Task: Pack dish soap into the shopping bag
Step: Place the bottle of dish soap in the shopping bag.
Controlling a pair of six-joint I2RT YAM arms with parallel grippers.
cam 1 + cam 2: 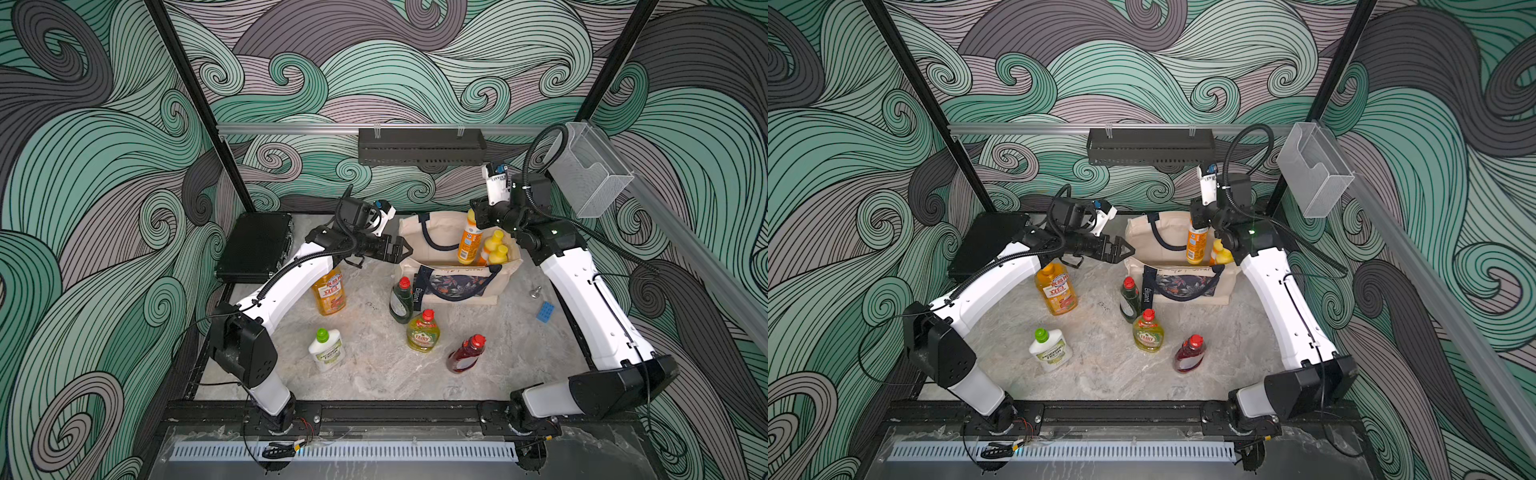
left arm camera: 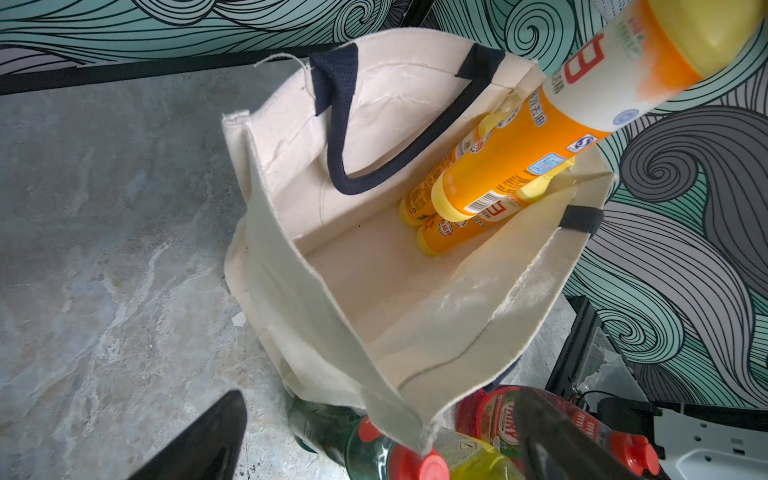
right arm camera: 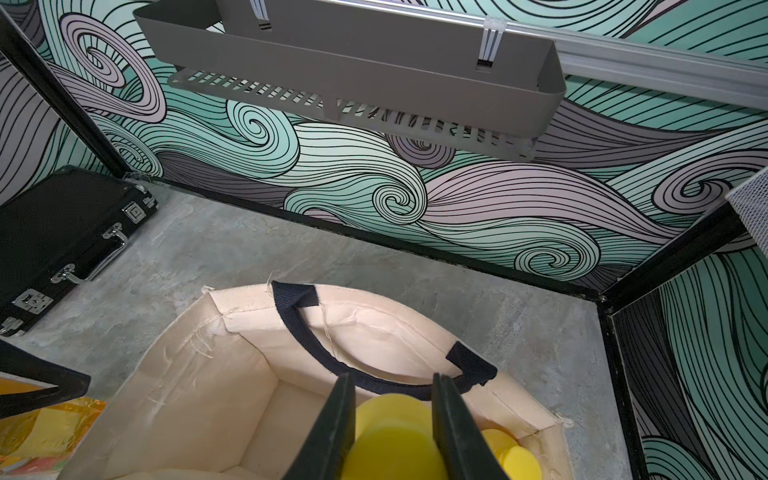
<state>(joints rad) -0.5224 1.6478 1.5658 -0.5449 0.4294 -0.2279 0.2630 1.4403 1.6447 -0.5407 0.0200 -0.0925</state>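
While the right gripper [image 3: 392,386] clamps the yellow cap [image 3: 390,440] of the orange bottle [image 1: 469,245], lower it vertically into the canvas tote [image 1: 411,237] beneath.

A robotics lab test cell. Teal and grey swirl-printed wall panels [image 1: 415,62], held in black metal frame posts [image 1: 195,112], box in a grey marble-look tabletop [image 1: 374,374]. A black base rail [image 1: 395,415] at 6 o'clock carries one white-and-black robot arm [image 1: 291,282] at 7 o'clock and a second white-and-black arm [image 1: 582,291] at 5 o'clock. A black slotted tray [image 1: 419,147] hangs at 12 o'clock.
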